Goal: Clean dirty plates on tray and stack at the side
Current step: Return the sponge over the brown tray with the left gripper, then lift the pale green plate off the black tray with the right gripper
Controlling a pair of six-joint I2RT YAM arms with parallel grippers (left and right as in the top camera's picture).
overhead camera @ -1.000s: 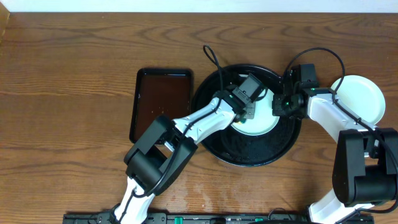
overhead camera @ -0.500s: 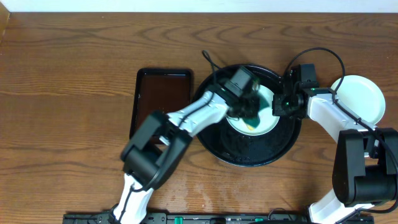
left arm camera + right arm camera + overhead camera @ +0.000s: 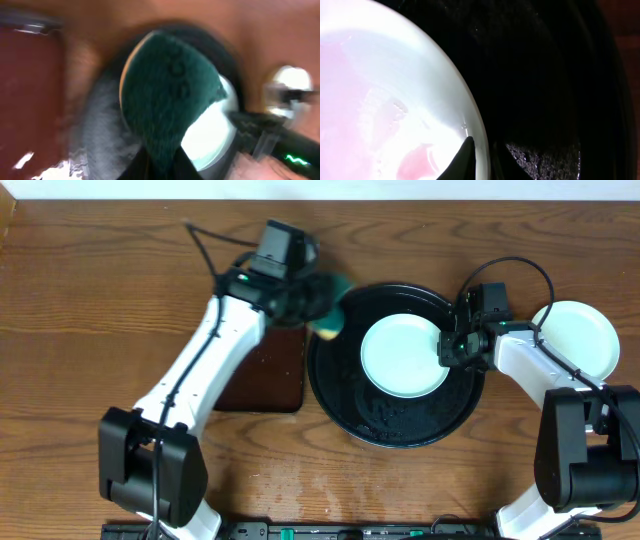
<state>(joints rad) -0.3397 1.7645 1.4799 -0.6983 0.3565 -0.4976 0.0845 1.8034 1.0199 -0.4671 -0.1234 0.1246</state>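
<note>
in your right wrist view, the right gripper has its jaws drawn narrow across the rim of the mint-white plate. 1 finger rests on the plate's face and 1 sits outside it, over the black tray. that pinch reads as a brace against sliding, or as a grip ready for lifting. a pinkish patch shows near the fingers; you cannot tell whether it is smear or reflection.

from overhead, the plate lies flat about the middle of the tray, its face uncovered. out to your right, a second plate sits on the bare tabletop, which likely marks the stacking spot.

farthest out, the left gripper hangs just past the tray's far-left rim, above the brown tray. its jaws are clamped on the green sponge, and the blurred left wrist view shows the sponge filling them. moving away, the sponge leaves the plate free, so wiping looks done. carrying the plate over seems next. mind the glossy rim, since a thin pinch may slip as the plate tilts.
</note>
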